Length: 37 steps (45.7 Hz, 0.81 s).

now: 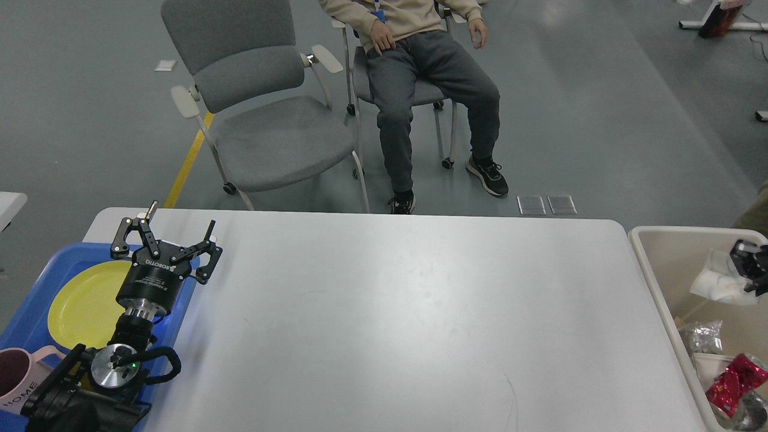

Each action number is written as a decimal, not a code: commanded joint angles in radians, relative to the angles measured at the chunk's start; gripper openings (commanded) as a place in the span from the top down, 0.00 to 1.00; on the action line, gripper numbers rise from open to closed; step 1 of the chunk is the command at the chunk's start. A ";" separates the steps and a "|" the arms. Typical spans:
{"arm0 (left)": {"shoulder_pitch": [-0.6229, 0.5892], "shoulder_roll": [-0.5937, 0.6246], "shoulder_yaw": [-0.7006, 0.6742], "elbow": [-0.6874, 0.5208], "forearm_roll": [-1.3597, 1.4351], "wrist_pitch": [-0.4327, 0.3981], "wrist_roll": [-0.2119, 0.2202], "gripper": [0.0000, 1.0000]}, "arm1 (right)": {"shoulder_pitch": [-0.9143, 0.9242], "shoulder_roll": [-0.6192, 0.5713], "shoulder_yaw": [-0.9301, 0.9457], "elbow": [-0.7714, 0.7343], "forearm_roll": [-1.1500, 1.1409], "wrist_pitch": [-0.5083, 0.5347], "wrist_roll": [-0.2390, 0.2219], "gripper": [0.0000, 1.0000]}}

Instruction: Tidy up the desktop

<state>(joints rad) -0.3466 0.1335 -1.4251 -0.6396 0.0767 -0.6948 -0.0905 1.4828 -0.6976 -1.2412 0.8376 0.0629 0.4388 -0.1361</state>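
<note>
Left claw [175,233] spread wide, above desktop [408,312] left edge

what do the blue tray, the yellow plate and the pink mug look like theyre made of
Blue tray: probably moulded plastic, with a smooth raised rim that has a soft sheen.
Yellow plate: likely plastic or melamine, in flat uniform colour with a thin rim and no glaze glare.
Pink mug: looks like matte ceramic, with thick walls and printed lettering, though plastic cannot be ruled out.
</note>
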 commanded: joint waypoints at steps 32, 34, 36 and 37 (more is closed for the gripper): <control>0.000 0.000 0.000 0.000 0.000 0.000 0.000 0.04 | -0.886 0.291 0.460 -0.739 0.015 -0.345 -0.011 1.00; -0.002 0.000 0.000 -0.002 0.000 0.000 0.000 0.04 | -0.888 0.297 0.462 -0.739 0.015 -0.354 -0.011 1.00; 0.000 0.000 0.000 -0.002 0.000 0.000 0.002 0.04 | -0.889 0.303 0.463 -0.739 0.015 -0.359 -0.011 1.00; 0.000 0.000 0.000 -0.002 0.000 0.000 0.000 0.04 | -0.889 0.306 0.463 -0.739 0.015 -0.359 -0.011 1.00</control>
<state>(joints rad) -0.3473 0.1334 -1.4251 -0.6412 0.0767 -0.6948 -0.0905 0.6003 -0.4064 -0.7824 0.0999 0.0783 0.0913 -0.1472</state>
